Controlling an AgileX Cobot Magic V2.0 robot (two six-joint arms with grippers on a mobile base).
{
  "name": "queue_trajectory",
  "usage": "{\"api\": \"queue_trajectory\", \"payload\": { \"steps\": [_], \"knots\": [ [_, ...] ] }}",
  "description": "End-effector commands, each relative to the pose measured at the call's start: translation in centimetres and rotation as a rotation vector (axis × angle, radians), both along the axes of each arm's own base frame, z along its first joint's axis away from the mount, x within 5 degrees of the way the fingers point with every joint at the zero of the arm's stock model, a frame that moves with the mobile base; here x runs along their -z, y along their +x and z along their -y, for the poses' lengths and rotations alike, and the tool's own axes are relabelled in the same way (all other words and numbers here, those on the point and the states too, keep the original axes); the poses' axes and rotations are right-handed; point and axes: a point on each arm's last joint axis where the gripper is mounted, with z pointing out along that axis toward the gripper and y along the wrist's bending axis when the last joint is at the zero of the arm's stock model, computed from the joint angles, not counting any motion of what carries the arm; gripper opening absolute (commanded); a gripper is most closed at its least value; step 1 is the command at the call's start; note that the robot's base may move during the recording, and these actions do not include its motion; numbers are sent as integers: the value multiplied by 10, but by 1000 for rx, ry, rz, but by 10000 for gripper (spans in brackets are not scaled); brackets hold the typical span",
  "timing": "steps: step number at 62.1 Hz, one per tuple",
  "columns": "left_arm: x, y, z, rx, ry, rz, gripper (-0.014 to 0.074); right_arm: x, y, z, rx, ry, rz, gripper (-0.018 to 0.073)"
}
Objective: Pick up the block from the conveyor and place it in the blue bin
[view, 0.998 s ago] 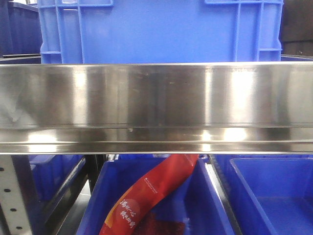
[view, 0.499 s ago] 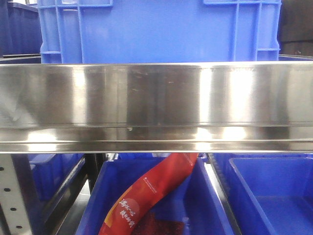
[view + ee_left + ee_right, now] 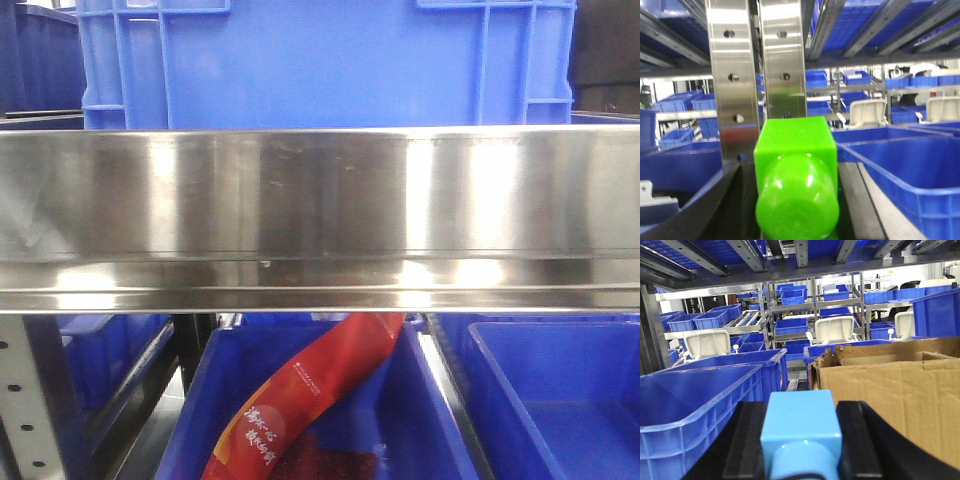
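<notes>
The left jaws pinch a green block (image 3: 795, 165) held level, a blue bin (image 3: 900, 170) just beside it, seemingly ready to drop it in, while the right jaws pinch a light-blue block (image 3: 801, 425) between another bin (image 3: 700, 405) and a carton (image 3: 900, 390).

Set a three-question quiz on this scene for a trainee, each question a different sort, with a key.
1. True or false: the light blue plastic block sits between the black fingers of the right tool.
2. In the front view, what lies in the blue plastic bin under the shiny steel rail? A white cup; B red printed packet; C yellow sponge.
3. Fill in: the plastic block in the left tool is ____ in colour.
Key: 1 true; 2 B; 3 green.
</notes>
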Motion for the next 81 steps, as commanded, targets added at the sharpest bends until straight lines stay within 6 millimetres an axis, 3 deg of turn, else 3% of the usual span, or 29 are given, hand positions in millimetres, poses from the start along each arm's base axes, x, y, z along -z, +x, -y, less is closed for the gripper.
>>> {"api": "queue_trajectory", "payload": {
  "steps": [1,14,26,37,47,61,70,81],
  "knots": [
    [-2,8,1,22,-41,-54,-111,-12,-4,0,1,-6,54,-162],
    [-28,35,5,47,-6,-197,-111,-43,6,-6,-59,-29,88,-162],
    [-58,70,8,83,-58,-242,-111,-63,37,-25,-183,-52,64,-162],
    [-74,96,21,175,-69,-314,-111,-80,65,-53,-315,-47,74,-162],
    [-80,110,49,322,-49,-315,-111,-81,92,-83,-411,-49,57,-162],
    [-71,127,99,508,-16,-300,-111,-77,121,-119,-497,-39,85,-162],
    [-63,153,130,539,19,-230,-111,-65,136,-132,-512,-41,76,-162],
    [-54,192,158,547,28,-277,-111,-60,149,-140,-513,-31,109,-162]
  ]
}}
